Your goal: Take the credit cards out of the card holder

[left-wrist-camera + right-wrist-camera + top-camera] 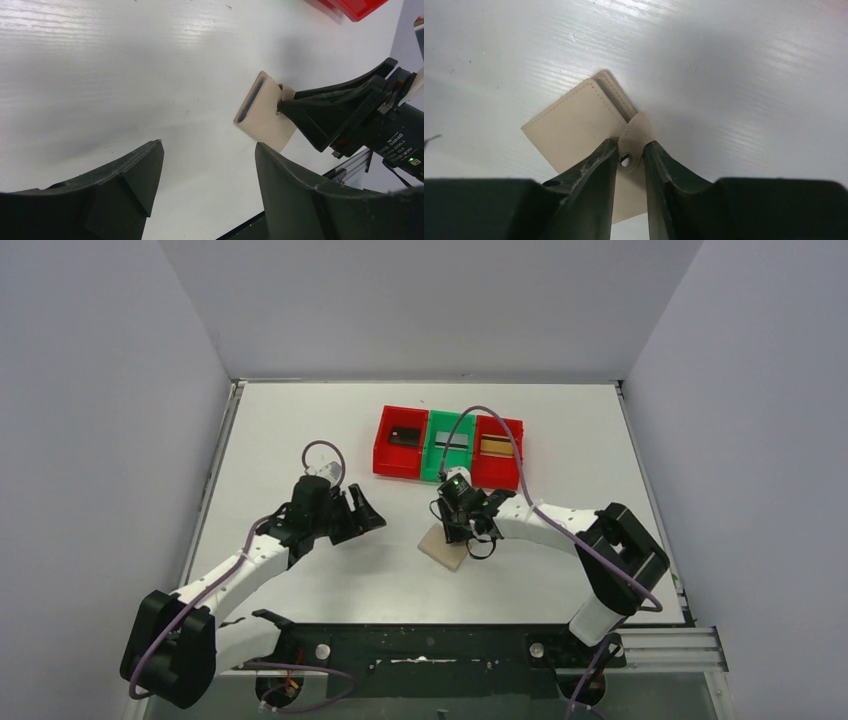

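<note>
Since the next move turns on who reaches the mouth, start big: white surface (pixel 300 420), with a row of red and green bins (pixel 430 472) at the back. One of the credit cards (pixel 405 436) lies in each bin.

The left hand (pixel 208 145) hovers well open, holding nothing, with the card holder (pixel 265 115) off to its right, apart from it.

The right hand (pixel 630 150) is the nearer one. It sits right on the holder, jaws narrowed onto the snap tab (pixel 634 140) and pinching it from both sides.

The holder lies flat mid-surface, in front of the bins. Its long axis runs roughly hand to hand, slot mouth facing the left hand and tab end toward the right.

The slot looks dark, so I can't tell whether any card is inside. Judgement: right pins, left pulls from the mouth.
</note>
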